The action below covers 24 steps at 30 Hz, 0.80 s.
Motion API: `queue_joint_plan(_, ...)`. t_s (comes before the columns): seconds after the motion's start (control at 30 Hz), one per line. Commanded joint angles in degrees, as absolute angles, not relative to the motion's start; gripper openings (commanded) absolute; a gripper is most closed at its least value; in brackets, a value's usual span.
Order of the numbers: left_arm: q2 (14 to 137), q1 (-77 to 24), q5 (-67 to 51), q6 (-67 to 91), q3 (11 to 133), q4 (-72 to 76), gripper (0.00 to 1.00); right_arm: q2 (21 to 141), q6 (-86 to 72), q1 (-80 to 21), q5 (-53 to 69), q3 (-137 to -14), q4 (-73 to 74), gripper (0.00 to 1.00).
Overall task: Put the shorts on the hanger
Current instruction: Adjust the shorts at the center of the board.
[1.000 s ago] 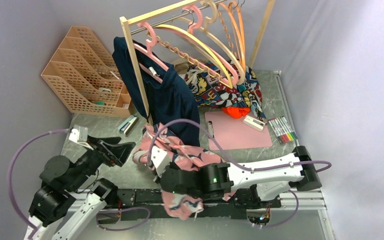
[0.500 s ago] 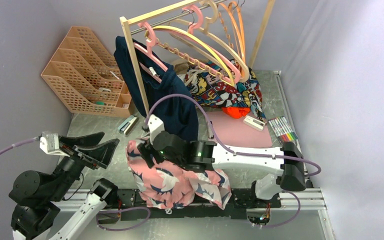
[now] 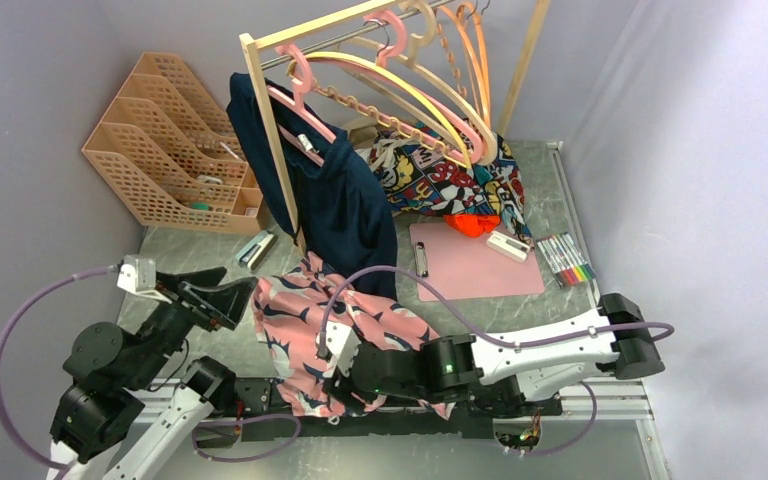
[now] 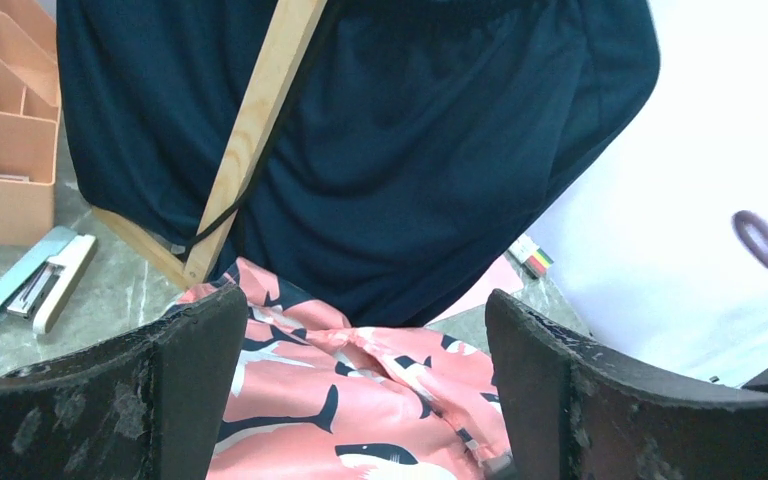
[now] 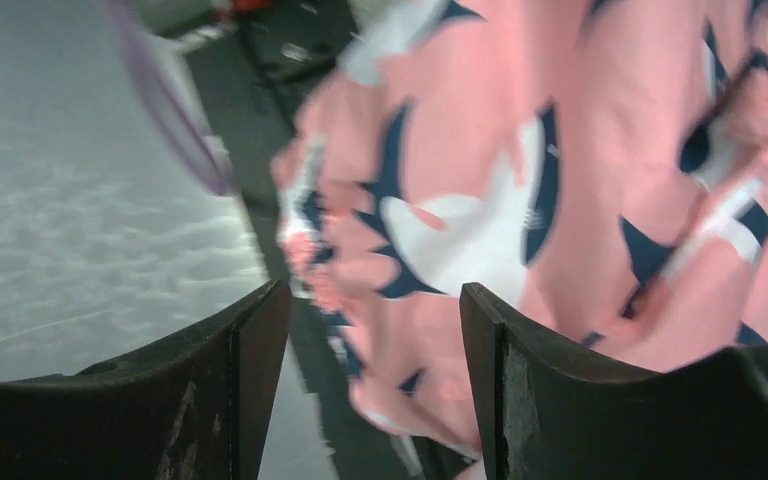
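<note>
The salmon-pink shorts (image 3: 305, 320) with navy and white shapes lie spread on the table's near middle, reaching to the front rail. My left gripper (image 3: 222, 287) hovers open just left of them; in the left wrist view the shorts (image 4: 360, 390) lie below and between its wide fingers (image 4: 190, 370). My right gripper (image 3: 345, 375) is over the shorts' near edge, open. In the blurred right wrist view the shorts (image 5: 520, 190) lie beyond its fingers (image 5: 490, 360), with nothing clamped. The pale yellow hanger (image 3: 390, 78) hangs on the rack at the back.
A navy garment (image 3: 345, 200) hangs from a pink hanger by the wooden rack post (image 3: 270, 140), just behind the shorts. A cartoon-print cloth (image 3: 450, 180), pink board (image 3: 475, 265) and markers (image 3: 567, 258) sit at back right. An orange file rack (image 3: 170, 140) and stapler (image 3: 255, 250) sit at left.
The right gripper, shut on the bunched shorts a second ago, let go. The shorts now lie spread out; the right arm pulled back toward the front. The left arm shifted.
</note>
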<state>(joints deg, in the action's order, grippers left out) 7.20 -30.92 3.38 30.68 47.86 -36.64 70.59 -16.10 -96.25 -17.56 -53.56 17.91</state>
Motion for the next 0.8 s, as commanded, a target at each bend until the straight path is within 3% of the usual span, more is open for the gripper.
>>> queue_joint_plan(0.0,8.3,-31.1,2.4,31.4,45.4,-33.0,0.92,74.4,-18.7,-99.2,-22.2,-50.2,17.6,0.67)
queue_joint_plan(0.17,9.5,-31.1,1.7,32.8,44.2,-33.3,0.92,81.5,-20.9,-99.3,-34.9,-52.2,19.9,0.70)
queue_joint_plan(0.27,10.0,-31.1,1.3,33.6,43.9,-34.0,0.91,83.2,-18.7,-99.2,-34.6,-53.1,17.3,0.67)
queue_joint_plan(0.3,10.1,-31.1,1.1,33.8,43.8,-34.1,0.91,83.8,-18.2,-99.2,-34.4,-53.5,16.8,0.60)
queue_joint_plan(0.47,9.8,-31.1,1.7,34.0,43.9,-35.2,0.91,83.1,-14.7,-98.6,-36.1,-57.9,15.4,0.02)
queue_joint_plan(0.77,9.2,-31.1,3.0,33.7,44.6,-34.5,0.91,80.1,-19.3,-81.0,-32.6,-66.0,12.9,0.00)
